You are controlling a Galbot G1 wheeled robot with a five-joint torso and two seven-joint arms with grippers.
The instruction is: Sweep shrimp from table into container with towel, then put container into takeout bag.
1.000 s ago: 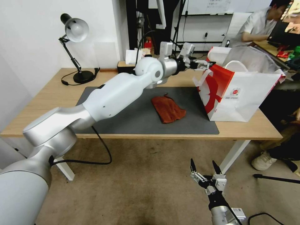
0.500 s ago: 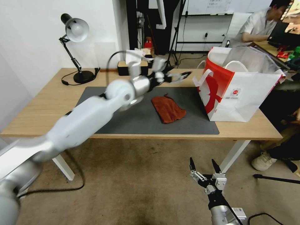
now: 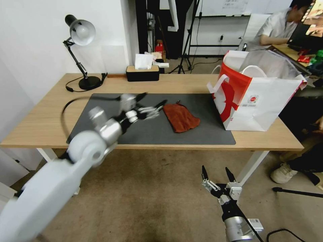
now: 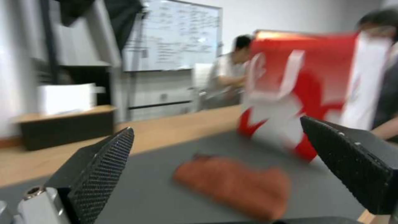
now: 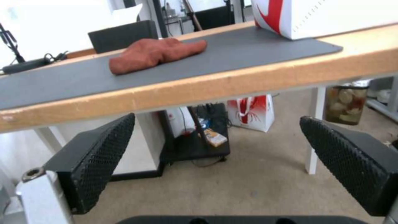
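Note:
The rust-red towel lies crumpled on the dark grey mat of the wooden table. The white and red takeout bag stands open at the mat's right end. My left gripper hovers open and empty over the mat, just left of the towel. In the left wrist view its fingers frame the towel and the bag. My right gripper hangs open below the table's front edge, facing the towel and table edge. The shrimp and the container are out of view.
A desk lamp and a black tissue box stand along the table's far side. A person sits at another desk at the back right. A shoe rests on the floor at the right. Beyond the table are a small red-and-white bag and a jar.
My left arm has swung away from the bag's mouth, leftward and back toward me, down over the mat beside the towel. The right gripper has barely shifted.

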